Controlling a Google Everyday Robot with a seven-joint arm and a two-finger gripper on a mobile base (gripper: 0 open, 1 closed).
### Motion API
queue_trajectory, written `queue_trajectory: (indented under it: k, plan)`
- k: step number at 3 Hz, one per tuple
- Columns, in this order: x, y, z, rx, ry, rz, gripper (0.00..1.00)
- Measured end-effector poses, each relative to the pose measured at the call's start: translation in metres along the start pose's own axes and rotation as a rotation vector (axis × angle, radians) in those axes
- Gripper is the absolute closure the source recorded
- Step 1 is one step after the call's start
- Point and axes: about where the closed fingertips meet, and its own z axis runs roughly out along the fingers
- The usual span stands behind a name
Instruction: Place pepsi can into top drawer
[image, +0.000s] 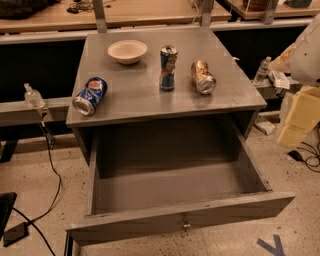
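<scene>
gripper (299, 120) at right edge, beside the pulled-out top drawer (175, 216); open or closed, can't tell. pepsi can (90, 95) lies on its side at front-left of surface (135, 97): dark blue, round red-white-blue logo, silver end facing front-left.

My gripper (300, 117) shows pale yellow at the right edge, beside the plain grey top drawer (180, 215). My pepsi can (90, 95) is dark blue with a red-white-blue roundel and silver ends. The bowl (127, 51) is cream and the lying can (203, 77) gold.
</scene>
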Motion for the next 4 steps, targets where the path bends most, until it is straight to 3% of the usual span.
queue_trajectory:
  k: [2, 3, 4]
  plan:
    - [-0.016, -0.003, 0.004, -0.006, -0.033, -0.069, 0.00]
    - [-0.111, -0.033, 0.011, -0.022, -0.088, -0.399, 0.00]
    - [-0.196, -0.058, 0.008, -0.006, -0.151, -0.670, 0.00]
